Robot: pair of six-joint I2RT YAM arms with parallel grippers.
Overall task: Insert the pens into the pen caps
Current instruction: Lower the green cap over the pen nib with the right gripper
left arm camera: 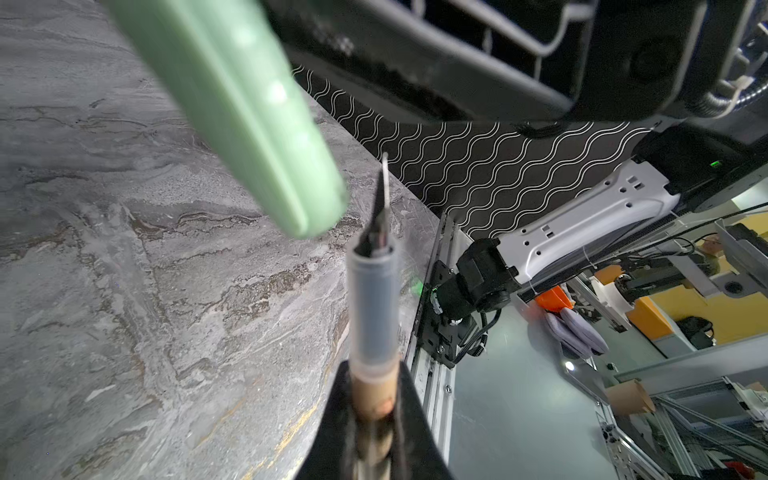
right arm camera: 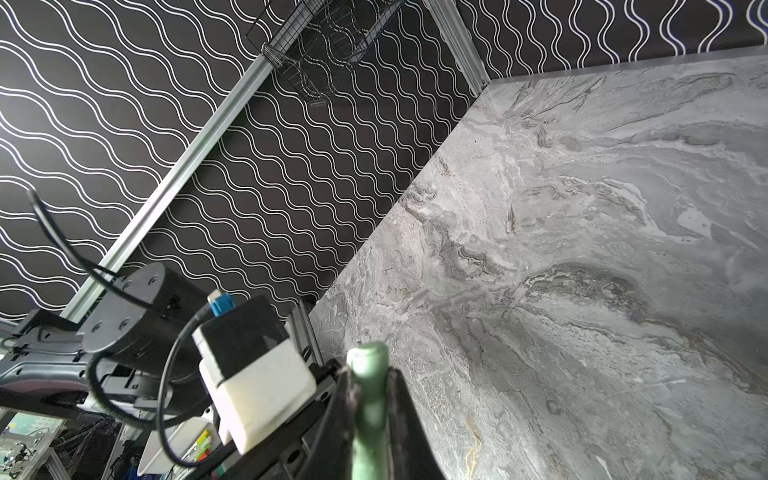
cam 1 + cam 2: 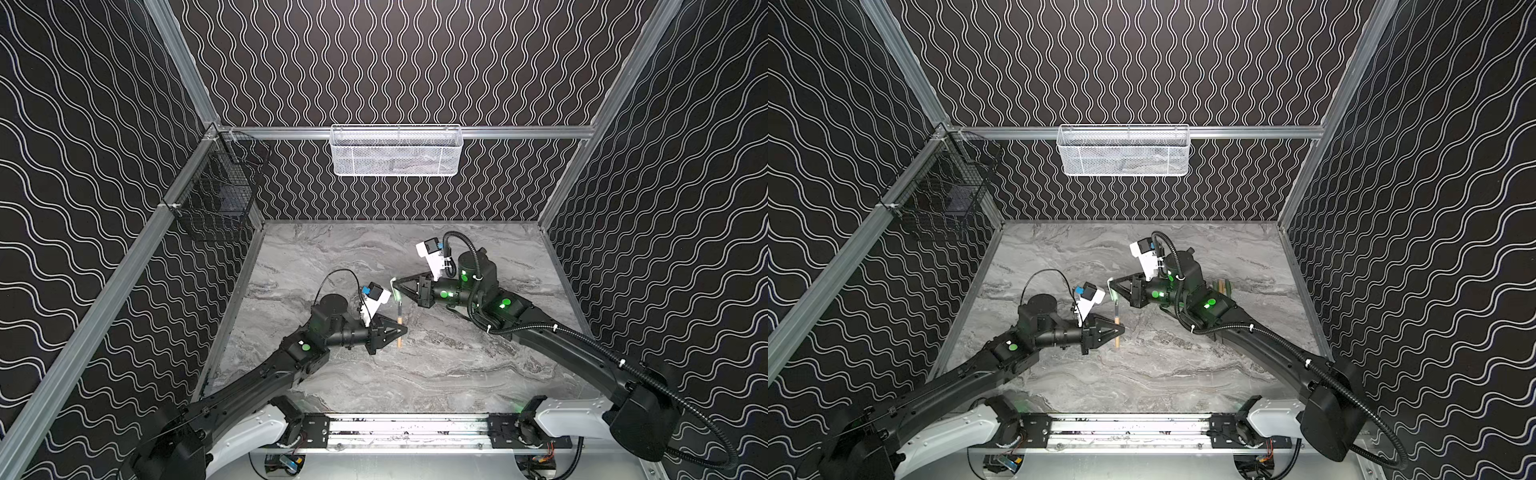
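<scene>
My left gripper (image 1: 372, 419) clamps the tan-orange pen (image 1: 371, 307) by its barrel; my right gripper (image 2: 369, 415) pinches the pale green cap (image 2: 368, 390); both hang over the middle of the marble table (image 3: 415, 374), nib near the cap but not in it; the cap looks off the nib's line, though blur hampers judging; mating is in hand; next I must align them, then press home.

Wavy black walls (image 3: 395, 62), marble tabletop (image 3: 436, 374)
</scene>
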